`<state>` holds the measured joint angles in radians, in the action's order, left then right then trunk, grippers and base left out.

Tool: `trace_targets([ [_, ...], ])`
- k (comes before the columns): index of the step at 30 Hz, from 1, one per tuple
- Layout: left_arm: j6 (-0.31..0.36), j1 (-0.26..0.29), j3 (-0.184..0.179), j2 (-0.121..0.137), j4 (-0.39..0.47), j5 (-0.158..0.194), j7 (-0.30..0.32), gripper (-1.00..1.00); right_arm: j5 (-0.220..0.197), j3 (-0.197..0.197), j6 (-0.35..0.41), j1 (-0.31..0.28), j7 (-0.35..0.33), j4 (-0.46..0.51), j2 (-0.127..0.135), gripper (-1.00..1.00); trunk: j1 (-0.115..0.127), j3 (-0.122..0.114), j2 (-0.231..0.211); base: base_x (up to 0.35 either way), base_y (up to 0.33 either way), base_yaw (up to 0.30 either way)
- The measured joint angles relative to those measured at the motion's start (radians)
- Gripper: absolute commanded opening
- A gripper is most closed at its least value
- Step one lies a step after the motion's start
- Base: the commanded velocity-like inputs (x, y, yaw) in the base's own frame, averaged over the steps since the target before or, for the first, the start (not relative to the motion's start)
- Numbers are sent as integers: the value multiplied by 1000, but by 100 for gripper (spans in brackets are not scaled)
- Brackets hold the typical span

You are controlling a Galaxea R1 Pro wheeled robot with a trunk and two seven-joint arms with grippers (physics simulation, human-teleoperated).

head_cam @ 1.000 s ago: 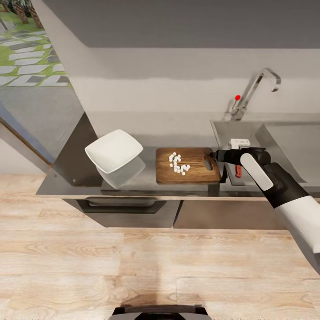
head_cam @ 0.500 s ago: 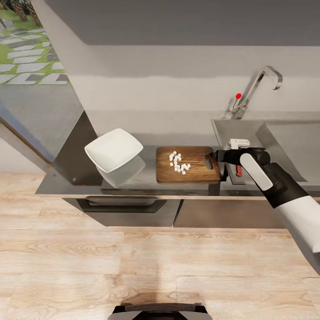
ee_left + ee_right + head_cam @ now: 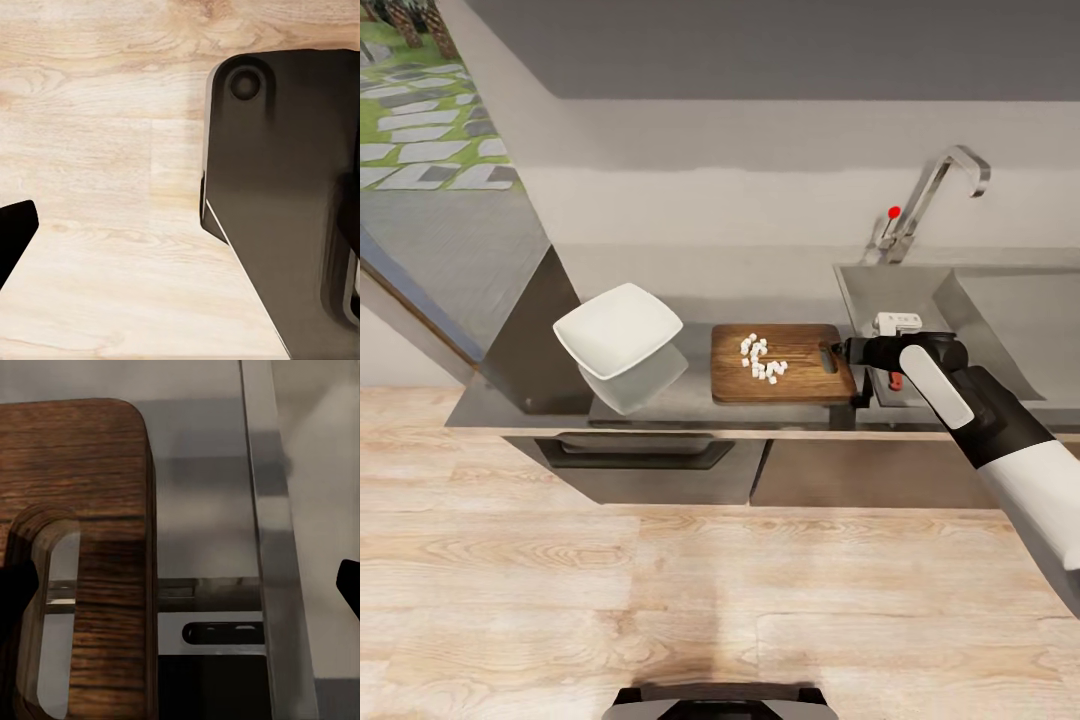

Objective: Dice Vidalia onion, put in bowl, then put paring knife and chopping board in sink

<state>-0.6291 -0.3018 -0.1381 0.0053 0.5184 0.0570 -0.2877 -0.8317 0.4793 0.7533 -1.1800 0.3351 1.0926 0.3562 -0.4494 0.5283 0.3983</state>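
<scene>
The brown chopping board (image 3: 800, 372) lies on the grey countertop (image 3: 690, 405) with several white onion dice (image 3: 762, 360) on its left half. My right gripper (image 3: 847, 350) sits low at the board's slot-handle end, open. In the right wrist view the right gripper (image 3: 180, 585) straddles that end of the board (image 3: 82, 472), one fingertip (image 3: 13, 589) over the slot. The paring knife (image 3: 896, 381) shows as a reddish handle under my right forearm, mostly hidden. The white bowl (image 3: 618, 330) stands left of the board. The left gripper's dark fingertip (image 3: 15, 232) hangs above the floor.
The steel sink (image 3: 1010, 330) with its faucet (image 3: 925, 205) lies right of the board. A steel edge (image 3: 262, 510) runs beside the board. Drawers (image 3: 650, 455) sit under the countertop. Pale wood floor (image 3: 710, 580) spreads in front, and the robot's dark base (image 3: 285, 187) is below the left arm.
The whole head picture has shifted slightly, so the camera has moved. My right gripper stays open at the board's handle end; the board, dice and bowl have not moved.
</scene>
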Motion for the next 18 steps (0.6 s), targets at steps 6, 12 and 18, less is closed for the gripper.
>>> trace_targets([
  [6, 0, 0, 0, 0, 0, 0, 1, 100, 0, 0, 1, 0, 0, 0, 0, 100, 0, 2, 0, 0, 0, 0],
  [12, 0, 0, 0, 0, 0, 0, 0, 100, 0, 0, 1, 0, 0, 0, 0, 100, 0, 8, 0, 0, 0, 0],
  [18, 0, 0, 0, 0, 0, 0, 0, 100, 0, 0, 1, 0, 0, 0, 0, 100, 0, 14, 0, 0, 0, 0],
])
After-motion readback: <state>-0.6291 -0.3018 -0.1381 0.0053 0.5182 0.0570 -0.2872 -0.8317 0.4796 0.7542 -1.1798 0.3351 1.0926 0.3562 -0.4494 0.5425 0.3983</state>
